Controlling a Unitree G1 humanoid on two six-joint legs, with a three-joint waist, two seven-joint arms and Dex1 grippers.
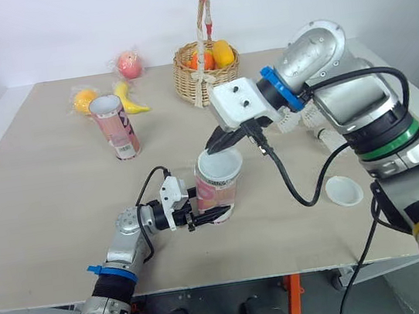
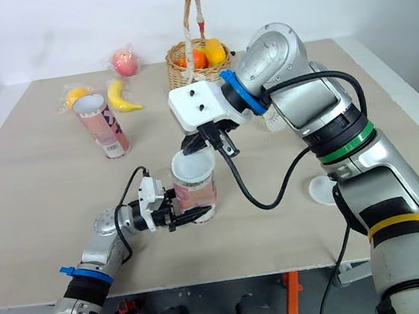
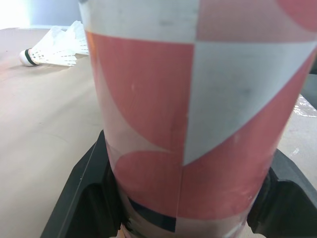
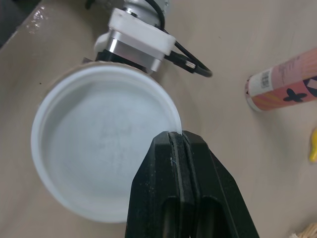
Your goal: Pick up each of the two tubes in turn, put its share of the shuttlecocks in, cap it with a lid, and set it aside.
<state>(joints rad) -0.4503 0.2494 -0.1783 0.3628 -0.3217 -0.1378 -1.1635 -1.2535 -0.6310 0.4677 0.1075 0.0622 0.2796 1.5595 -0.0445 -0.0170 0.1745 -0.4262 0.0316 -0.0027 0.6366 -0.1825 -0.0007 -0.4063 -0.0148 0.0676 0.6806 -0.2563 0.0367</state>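
Observation:
A pink and white tube stands upright near the table's front middle, and my left gripper is shut around its lower body. My right gripper is shut on the rim of a white lid, which lies over the tube's mouth. A second tube stands upright and uncapped at the back left. Another white lid lies flat on the table at the right. At least two white shuttlecocks lie on the table beyond the held tube in the left wrist view.
A wicker basket of fruit stands at the back middle. A banana, an orange and a wrapped apple lie at the back left. My right arm's black cable hangs just right of the tube.

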